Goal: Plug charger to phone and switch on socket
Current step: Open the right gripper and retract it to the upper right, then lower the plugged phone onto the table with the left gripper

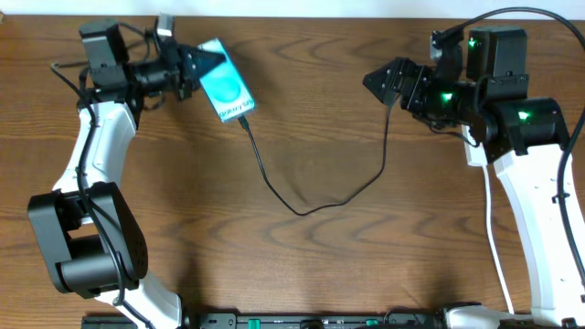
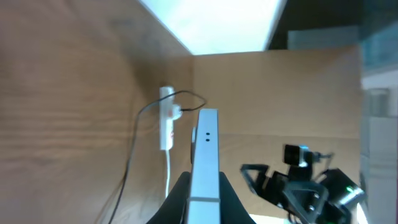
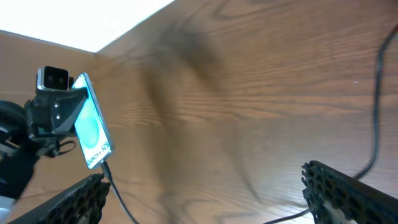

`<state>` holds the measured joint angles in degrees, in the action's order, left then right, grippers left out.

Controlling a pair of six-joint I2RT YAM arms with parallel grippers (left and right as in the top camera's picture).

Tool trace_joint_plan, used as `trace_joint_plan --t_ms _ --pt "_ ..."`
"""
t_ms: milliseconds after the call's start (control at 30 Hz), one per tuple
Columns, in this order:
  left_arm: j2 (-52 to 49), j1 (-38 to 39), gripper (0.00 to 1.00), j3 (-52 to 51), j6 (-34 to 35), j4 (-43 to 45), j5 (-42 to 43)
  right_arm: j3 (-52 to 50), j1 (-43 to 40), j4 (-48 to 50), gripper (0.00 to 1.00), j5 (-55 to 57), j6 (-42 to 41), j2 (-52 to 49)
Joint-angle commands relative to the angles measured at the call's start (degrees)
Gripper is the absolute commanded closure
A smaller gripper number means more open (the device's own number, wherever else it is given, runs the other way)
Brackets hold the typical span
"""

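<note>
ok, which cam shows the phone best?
Overhead: the phone faces the camera, nearly all its cyan screen visible, left claw on its top end. Right wrist shows it larger but at a slant. Left wrist shows only its thin white edge, pinched in the claw.

The table [image 1: 320, 100] is dark wood, smooth with a soft sheen. In the left gripper [image 1: 206, 62], itself matt black plastic, the phone [image 1: 226, 90] shows glossy glass and 1 thin white plastic edge. The charger [image 1: 302, 206] trailing from it looks like matt black rubber. Beyond that gripper's tips, the socket [image 2: 165, 124] is smooth white plastic.
</note>
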<state>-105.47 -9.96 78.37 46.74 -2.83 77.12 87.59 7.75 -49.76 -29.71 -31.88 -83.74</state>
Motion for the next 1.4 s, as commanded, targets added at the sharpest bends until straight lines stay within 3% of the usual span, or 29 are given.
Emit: trace_joint_plan --t_ms 0,167,367,1367 --pt "0.3 0.1 0.93 0.6 -14.8 -10.4 -5.0 0.0 0.3 -2.1 0.01 3.0 3.8 0.8" --pt "0.3 0.1 0.93 0.6 -27.0 -27.7 -15.9 0.0 0.4 -5.0 0.01 4.3 5.9 0.8" --pt "0.3 0.2 0.93 0.1 -33.0 -37.0 -26.2 0.0 0.7 -5.8 0.01 5.1 6.3 0.8" --pt "-1.6 0.2 0.93 -19.7 -34.6 -27.0 -32.7 0.0 4.8 -6.9 0.01 8.5 6.3 0.8"
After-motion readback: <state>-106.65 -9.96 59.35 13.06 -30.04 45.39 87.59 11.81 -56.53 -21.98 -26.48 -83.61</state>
